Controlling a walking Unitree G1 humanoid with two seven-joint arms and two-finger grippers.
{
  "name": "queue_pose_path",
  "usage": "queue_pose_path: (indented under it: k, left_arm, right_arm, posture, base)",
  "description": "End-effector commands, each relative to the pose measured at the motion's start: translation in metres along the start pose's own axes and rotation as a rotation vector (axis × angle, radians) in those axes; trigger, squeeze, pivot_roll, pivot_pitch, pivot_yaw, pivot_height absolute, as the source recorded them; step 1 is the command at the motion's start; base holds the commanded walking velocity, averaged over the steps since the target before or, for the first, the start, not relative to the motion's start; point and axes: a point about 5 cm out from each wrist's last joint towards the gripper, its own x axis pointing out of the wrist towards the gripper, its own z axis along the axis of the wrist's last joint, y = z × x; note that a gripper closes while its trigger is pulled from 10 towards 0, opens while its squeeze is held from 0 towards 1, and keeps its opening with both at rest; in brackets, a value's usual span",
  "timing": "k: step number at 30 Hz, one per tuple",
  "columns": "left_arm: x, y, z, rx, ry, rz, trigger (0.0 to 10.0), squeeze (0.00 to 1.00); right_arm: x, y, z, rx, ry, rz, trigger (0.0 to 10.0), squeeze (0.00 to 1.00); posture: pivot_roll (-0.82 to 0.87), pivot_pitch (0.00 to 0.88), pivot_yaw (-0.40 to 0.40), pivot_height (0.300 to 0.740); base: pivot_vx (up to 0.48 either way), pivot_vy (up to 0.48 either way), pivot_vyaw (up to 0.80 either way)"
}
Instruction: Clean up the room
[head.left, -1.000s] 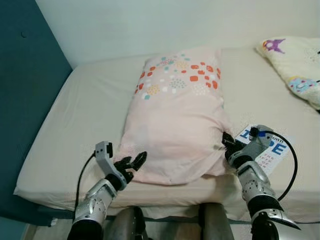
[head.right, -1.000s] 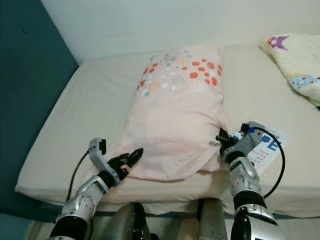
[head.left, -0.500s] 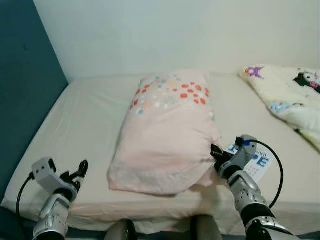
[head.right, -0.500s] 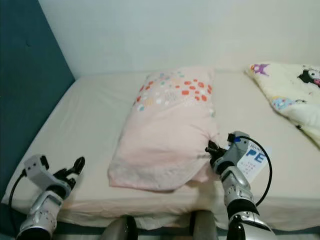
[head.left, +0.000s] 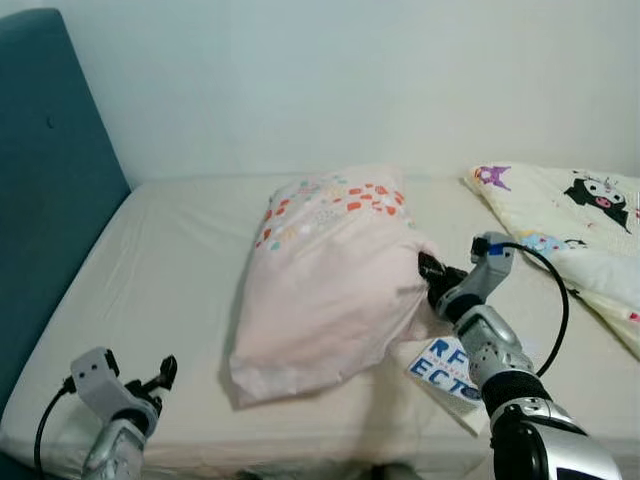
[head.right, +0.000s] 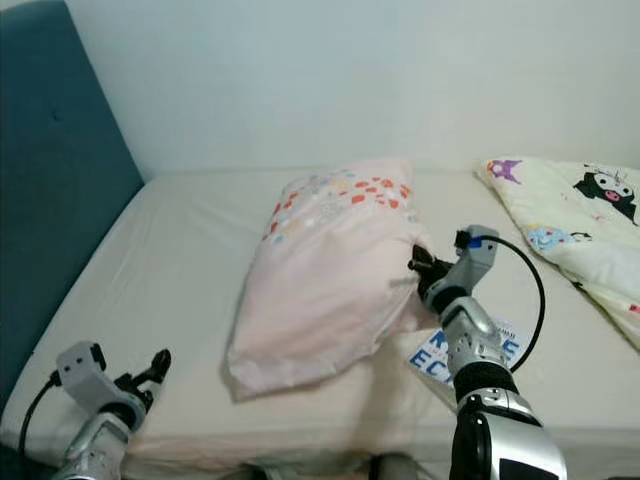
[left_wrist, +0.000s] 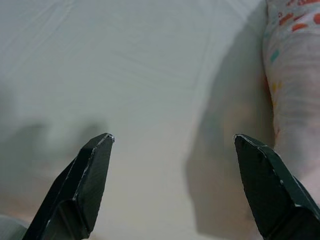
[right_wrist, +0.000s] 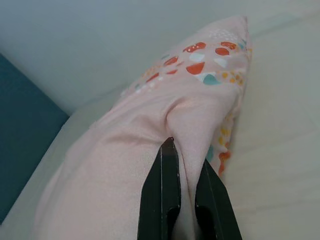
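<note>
— Where is the pale pink fabric pillow with orange, teal and white dots (head.left: 325, 270)?

— On the bed with the cream fitted sheet (head.left: 165, 270), about in its middle. The dotted end points toward the white wall (head.left: 330, 80); its right edge is lifted and bunched, so the pillow leans up on that side.

— Who has it?

— The right hand (head.left: 430, 272) — its two black fingers (right_wrist: 165, 195) are pinched together on a fold of the pink fabric at the pillow's right edge, cloth squeezed between them.

— And the other one?

— The left hand (head.left: 160, 375) is well apart from the pillow, low over the near left part of the bed. Its fingers (left_wrist: 87, 175) are spread wide with nothing between them, just sheet below and the pillow's side ahead.

— Anything else near the pillow?

— A white card with blue letters (head.left: 445, 368) lies on the sheet just beside the pillow's lifted right corner, under the right arm. Farther right of the pillow is a cream cartoon-print blanket (head.left: 570, 225); left of the pillow, past the bed's edge, stands a teal padded panel (head.left: 45, 180).
</note>
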Motion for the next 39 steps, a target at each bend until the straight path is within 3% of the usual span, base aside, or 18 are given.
queue_pose_path:
  k: [1,14,21,22,28,30,37,38,39]
  left_arm:
    - [-0.003,0.001,-0.008,0.016,0.022,0.011,10.0,0.0]
    - [0.001,-0.005,-0.015,0.083,0.062,0.012,10.0,0.0]
    - [-0.015,0.019,-0.035,0.132,0.166,0.139,10.0,0.0]
    - [-0.019,0.025,-0.04,0.137,0.19,0.16,10.0,0.0]
    - [-0.035,0.041,-0.057,0.157,0.273,0.228,10.0,0.0]
    - [-0.053,0.056,-0.074,0.176,0.365,0.294,10.0,0.0]
    - [-0.066,0.064,-0.086,0.195,0.43,0.334,10.0,0.0]
    - [-0.08,0.071,-0.099,0.226,0.497,0.356,10.0,0.0]
    - [-0.084,0.073,-0.102,0.234,0.515,0.361,10.0,0.0]
  right_arm:
    - [0.001,0.004,-0.003,0.005,0.005,0.017,0.0,0.0]
    - [0.0,0.001,-0.004,0.009,0.007,0.002,0.0,0.0]
    - [-0.001,-0.003,-0.004,0.002,-0.004,-0.054,0.0,0.0]
    - [-0.001,-0.003,-0.005,0.001,-0.001,-0.059,10.0,0.0]
    - [-0.002,0.001,-0.014,-0.007,0.03,-0.03,10.0,0.0]
    - [0.0,0.007,-0.014,-0.022,0.022,0.012,10.0,0.0]
    - [0.002,0.012,-0.012,-0.025,0.014,0.033,10.0,0.0]
    - [0.007,0.019,-0.009,-0.046,0.013,0.067,10.0,0.0]
    - [0.008,0.021,-0.008,-0.055,0.016,0.079,10.0,0.0]
  posture:
    - [0.02,0.0,-0.017,0.681]
    - [0.01,0.0,-0.001,0.711]
    - [0.01,0.0,-0.006,0.736]
    - [0.02,0.0,-0.01,0.736]
    - [0.02,0.0,-0.019,0.736]
    - [0.02,0.0,-0.023,0.736]
    - [0.02,0.0,-0.025,0.736]
    - [0.03,0.0,-0.032,0.736]
    - [0.03,0.0,-0.032,0.736]
  base:
    - [0.0,0.0,0.0]
    - [0.0,0.0,0.0]
    - [0.0,0.0,0.0]
    - [0.0,0.0,0.0]
    - [0.0,0.0,0.0]
    - [0.0,0.0,0.76]
    - [0.0,0.0,0.74]
    - [0.0,0.0,0.74]
    - [0.0,0.0,0.74]
